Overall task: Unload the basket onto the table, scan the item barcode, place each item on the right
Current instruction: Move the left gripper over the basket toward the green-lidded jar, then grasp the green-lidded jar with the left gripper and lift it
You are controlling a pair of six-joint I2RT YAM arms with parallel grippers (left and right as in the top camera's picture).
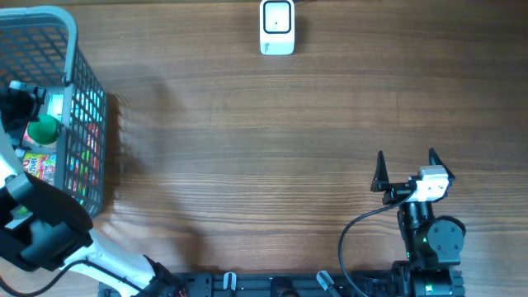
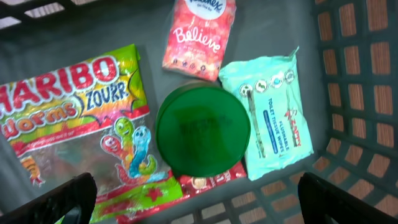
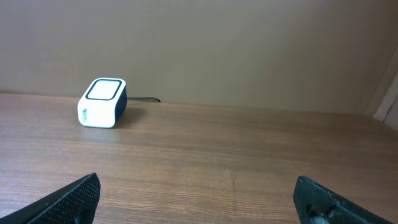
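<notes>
Goods for scanning, five pieces, all lying inside the grey basket (image 1: 89, 107), which is standing at the table's (image 1: 247, 165) far left edge.

- Green round tub (image 2: 202, 129): sitting lid-up in the middle of the basket floor, overlapping its neighbours.
- Haribo worms bag (image 2: 74, 118): lying flat to the left of the tub in the left wrist view, its edge tucking under the tub.
- Pink tissue pack (image 2: 198, 37): lying flat above the tub in that view, touching its rim.
- Mint wipes pack (image 2: 273, 118): lying flat to the right of the tub, print facing up.
- Red packet (image 2: 211, 182): showing only as a strip under the tub's lower edge.

No barcode is showing on any of these faces.

Scanner (image 1: 277, 27): white, standing at the far middle of the table, well apart from the basket, its cable (image 3: 146, 99) running off behind it.

Left gripper (image 2: 202, 202): hovering over the basket, above the tub, jaws spread wide and holding nothing.

Right gripper (image 1: 406, 161): hanging over bare wood near the right front of the table, facing the scanner, jaws spread wide and gripping nothing.
</notes>
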